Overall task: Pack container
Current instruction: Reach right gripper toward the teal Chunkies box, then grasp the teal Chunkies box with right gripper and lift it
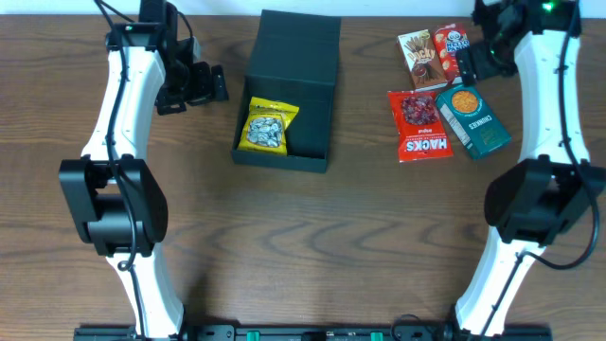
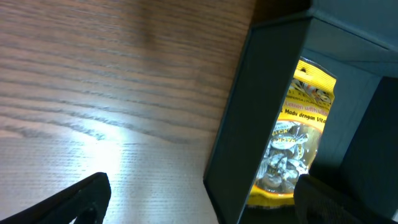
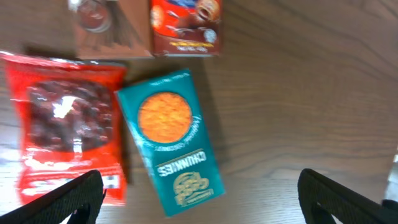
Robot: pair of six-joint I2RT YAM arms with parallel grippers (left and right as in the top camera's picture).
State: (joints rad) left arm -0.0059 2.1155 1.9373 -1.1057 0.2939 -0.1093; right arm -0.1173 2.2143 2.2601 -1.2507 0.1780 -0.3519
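The container [image 1: 324, 106] is a dark box with its flap lid open at the back, in the top middle of the table. A yellow snack packet [image 1: 267, 126] lies inside it and also shows in the left wrist view [image 2: 292, 140]. My left gripper [image 1: 201, 83] is open and empty, left of the container [image 2: 249, 118]. My right gripper [image 1: 471, 59] is open and empty, above the snacks at the top right: a teal cookie packet [image 3: 171, 140], a red packet [image 3: 65, 137], a brown box [image 1: 418, 57] and a red-blue packet [image 1: 452, 47].
The wooden table [image 1: 312, 246] extends toward the front. Both arm bases stand at the front left and front right.
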